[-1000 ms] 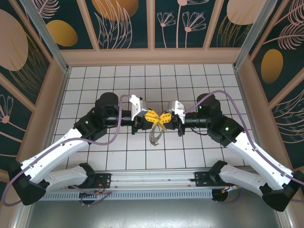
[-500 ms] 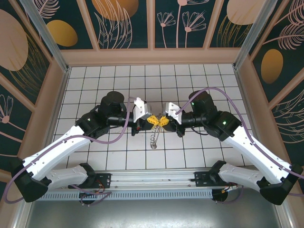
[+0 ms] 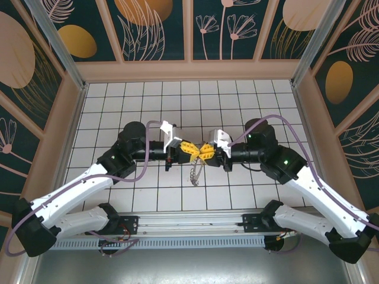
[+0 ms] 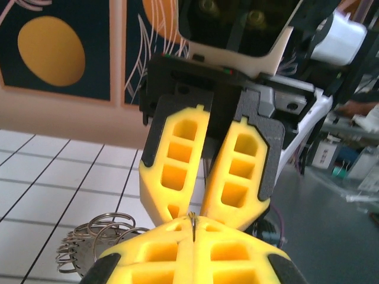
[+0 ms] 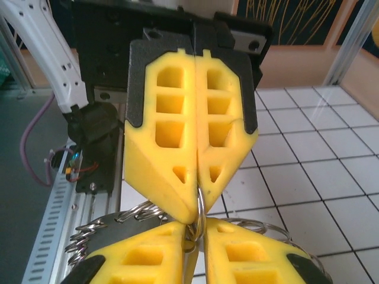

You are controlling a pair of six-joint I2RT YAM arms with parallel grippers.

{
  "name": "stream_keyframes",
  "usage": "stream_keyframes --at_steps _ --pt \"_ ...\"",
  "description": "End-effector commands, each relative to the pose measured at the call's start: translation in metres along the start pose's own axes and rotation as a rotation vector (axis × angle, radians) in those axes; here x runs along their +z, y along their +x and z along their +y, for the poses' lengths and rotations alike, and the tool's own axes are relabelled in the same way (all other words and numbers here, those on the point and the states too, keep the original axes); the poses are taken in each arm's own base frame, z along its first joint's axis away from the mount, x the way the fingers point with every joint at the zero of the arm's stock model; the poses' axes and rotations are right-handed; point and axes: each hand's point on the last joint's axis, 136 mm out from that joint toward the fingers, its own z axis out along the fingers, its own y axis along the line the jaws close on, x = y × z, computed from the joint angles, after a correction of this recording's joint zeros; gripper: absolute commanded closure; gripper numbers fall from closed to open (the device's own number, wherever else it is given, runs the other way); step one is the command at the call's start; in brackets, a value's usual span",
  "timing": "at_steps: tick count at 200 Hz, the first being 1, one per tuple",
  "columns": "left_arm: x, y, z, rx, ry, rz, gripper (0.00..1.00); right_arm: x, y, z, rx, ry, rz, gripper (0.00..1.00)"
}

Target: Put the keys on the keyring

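Over the middle of the floor my two grippers meet tip to tip. My left gripper point(image 3: 190, 149) point(image 4: 193, 236) is shut on one thin wire loop point(image 4: 193, 223) of the keyring point(image 3: 195, 171). The rest of the keyring hangs below, showing its grey plate point(image 5: 100, 234) and its fringe of loops point(image 4: 89, 236). My right gripper point(image 3: 205, 151) point(image 5: 201, 236) has its fingers slightly apart, and the same loop point(image 5: 201, 207) passes through the gap. Low in that gap sits a thin yellow-brown piece point(image 5: 190, 254), possibly one of the keys. I cannot tell if anything grips it.
White tiled floor point(image 3: 148, 100) inside wooden walls with dark floral panels point(image 3: 157, 29). The arms' mounting rail point(image 3: 189, 228) runs along the near edge. Purple cables loop over both wrists.
My left jaws closed on the wire loop about a second ago. My right jaws have just parted a little. Both wrists shifted slightly but still meet at the centre, with the keyring hanging below.
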Motion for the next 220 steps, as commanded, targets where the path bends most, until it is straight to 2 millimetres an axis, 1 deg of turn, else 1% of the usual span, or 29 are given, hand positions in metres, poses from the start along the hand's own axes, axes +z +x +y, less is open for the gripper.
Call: stream_keyframes --at_steps 1,15,31,53,57,77,99,108,111,114,117,126,135,165,183,220 --pt "-0.006 -0.036 -0.024 0.034 0.106 -0.161 1.00 -0.002 -0.031 0.002 -0.049 -0.009 -0.140 0.84" --pt "-0.008 -0.038 -0.028 0.029 0.127 -0.193 1.00 -0.002 -0.032 0.001 -0.051 -0.003 -0.149 0.85" --pt "-0.012 -0.042 -0.032 0.028 0.145 -0.236 1.00 -0.003 -0.034 0.000 -0.056 0.008 -0.162 0.89" --pt "-0.010 -0.038 -0.031 0.008 0.152 -0.234 1.00 -0.006 -0.037 0.000 -0.067 0.022 -0.185 0.98" --pt "-0.009 -0.036 -0.030 0.005 0.147 -0.223 1.00 -0.006 -0.037 -0.001 -0.068 0.025 -0.186 1.00" --pt "-0.005 -0.024 -0.023 0.005 0.107 -0.138 1.00 -0.007 -0.038 -0.004 -0.070 0.041 -0.176 1.00" --pt "-0.003 -0.002 -0.007 0.017 0.007 0.028 1.00 -0.004 -0.033 -0.008 -0.058 0.047 -0.129 1.00" --pt "-0.004 0.003 -0.003 0.027 -0.023 0.093 1.00 -0.001 -0.030 -0.010 -0.052 0.044 -0.098 1.00" --pt "-0.004 0.006 -0.001 0.024 -0.029 0.115 0.98 0.000 -0.028 -0.011 -0.050 0.044 -0.088 1.00" --pt "-0.004 0.013 0.001 0.016 -0.038 0.143 0.96 0.000 -0.027 -0.012 -0.048 0.043 -0.079 1.00" --pt "-0.004 0.007 0.001 0.030 -0.047 0.146 0.93 0.001 -0.027 -0.013 -0.046 0.043 -0.070 1.00" --pt "-0.004 0.014 0.009 0.017 -0.083 0.206 0.86 0.004 -0.024 -0.014 -0.042 0.037 -0.047 1.00" --pt "-0.004 0.021 0.015 0.010 -0.102 0.267 0.84 0.006 -0.022 -0.014 -0.039 0.027 -0.029 1.00" --pt "-0.003 0.032 0.024 0.002 -0.124 0.366 0.84 0.008 -0.020 -0.014 -0.039 0.004 0.019 1.00" --pt "-0.004 0.039 0.027 0.001 -0.132 0.408 0.86 0.009 -0.017 -0.014 -0.041 -0.005 0.062 1.00" --pt "-0.007 0.046 0.027 0.002 -0.127 0.449 0.84 0.005 -0.023 -0.010 -0.065 -0.022 0.049 1.00"
